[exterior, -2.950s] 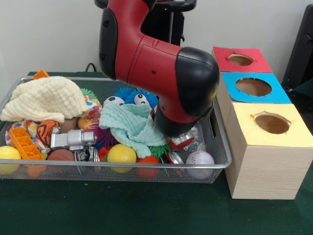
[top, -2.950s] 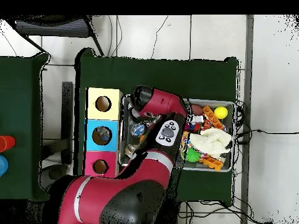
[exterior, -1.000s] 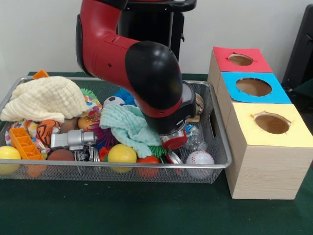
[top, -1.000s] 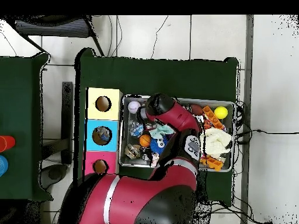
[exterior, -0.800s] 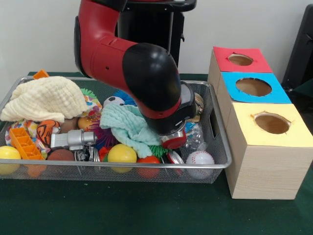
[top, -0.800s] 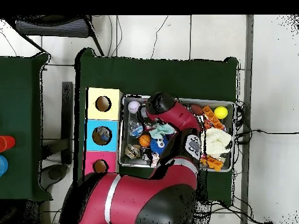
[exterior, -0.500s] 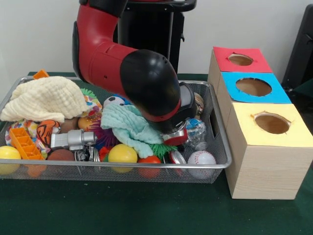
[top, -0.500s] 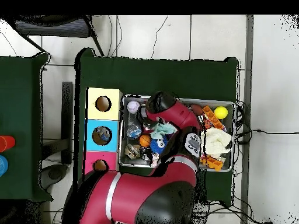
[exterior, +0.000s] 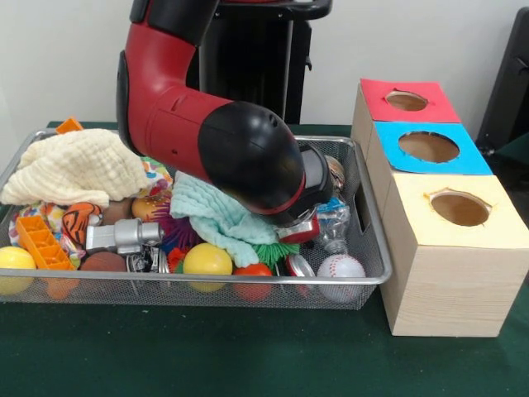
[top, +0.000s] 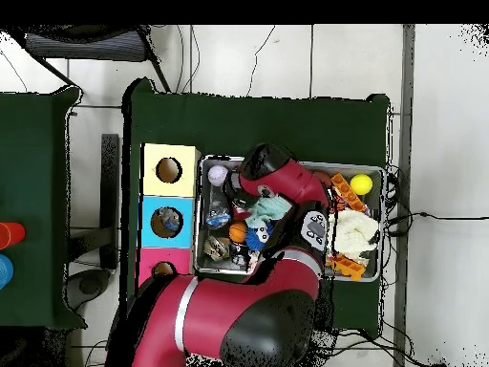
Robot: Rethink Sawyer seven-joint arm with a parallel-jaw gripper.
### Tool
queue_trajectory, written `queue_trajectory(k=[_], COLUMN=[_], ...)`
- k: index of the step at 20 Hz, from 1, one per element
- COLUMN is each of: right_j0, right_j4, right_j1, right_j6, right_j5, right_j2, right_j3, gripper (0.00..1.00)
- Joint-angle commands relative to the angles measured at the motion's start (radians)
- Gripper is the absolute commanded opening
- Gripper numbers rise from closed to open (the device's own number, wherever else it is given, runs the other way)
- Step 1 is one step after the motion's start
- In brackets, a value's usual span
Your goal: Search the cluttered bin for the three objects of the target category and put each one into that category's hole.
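Front view. My arm (exterior: 223, 141) reached down into the wire bin (exterior: 364, 273), its black wrist bulk low over the bin's right-hand half. My pincer (exterior: 302, 231) was mostly hidden under the wrist; only a red and silver part showed, set among the clutter, and I could not tell whether it was open, closed or gripping anything. Touching the wrist lay a mint cloth (exterior: 219, 217); below it sat a yellow ball (exterior: 207, 260) and, against the front wall, a baseball (exterior: 340, 267). A clear crinkled plastic item (exterior: 335, 222) lay just beside the pincer. At the bin's left end were a cream cloth (exterior: 78, 165), an orange block (exterior: 41, 242) and a grey metal toy (exterior: 124, 236). Beside the bin stood three boxes, each with a hole: red (exterior: 407, 100), blue (exterior: 428, 146) and yellow (exterior: 459, 208). The red and yellow holes looked empty as far as could be seen; the blue one, seen from overhead, had a crumpled plastic item in it.

Overhead view. My arm (top: 277, 182) crossed the bin (top: 202, 263), hiding the pincer. A small orange ball (top: 237, 231) and a pale ball (top: 219, 175) lay at the end nearest the boxes (top: 168, 220).

Judged step: searching and reaching in the clutter; the target category could not be read. The next move called for a firm hold on one item, a clean lift clear of the cloth, then travel to the matching hole.
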Motion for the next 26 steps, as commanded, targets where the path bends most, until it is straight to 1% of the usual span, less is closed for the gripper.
queue_trajectory(k=[1, 2, 4, 5, 7, 12, 16, 18, 20, 21, 22, 26], right_j0=[0.028, 0.024, 0.019, 0.012, 0.015, 0.021, 0.009, 0.004, -0.003, -0.004, -0.009, -0.015], right_j4=[0.039, 0.062, 0.094, 0.119, 0.132, 0.112, 0.137, 0.151, 0.15, 0.147, 0.14, 0.142], right_j1=[0.075, 0.069, 0.052, 0.039, 0.019, 0.024, 0.004, -0.006, 0.002, 0.005, 0.025, 0.028], right_j6=[0.263, 0.24, 0.16, 0.142, 0.152, 0.239, 0.268, 0.257, 0.245, 0.24, 0.242, 0.235], right_j5=[0.069, 0.0, -0.158, -0.187, -0.188, -0.04, 0.049, 0.061, 0.073, 0.075, 0.088, 0.104], right_j2=[0.131, 0.148, 0.18, 0.201, 0.2, 0.164, 0.192, 0.208, 0.213, 0.212, 0.214, 0.224], right_j3=[-0.01, 0.006, 0.057, 0.084, 0.106, 0.07, 0.085, 0.1, 0.096, 0.093, 0.068, 0.064], gripper=[1.0, 1.0, 1.0, 1.0, 1.0, 1.0, 1.0, 1.0, 1.0, 1.0, 1.0, 1.0])
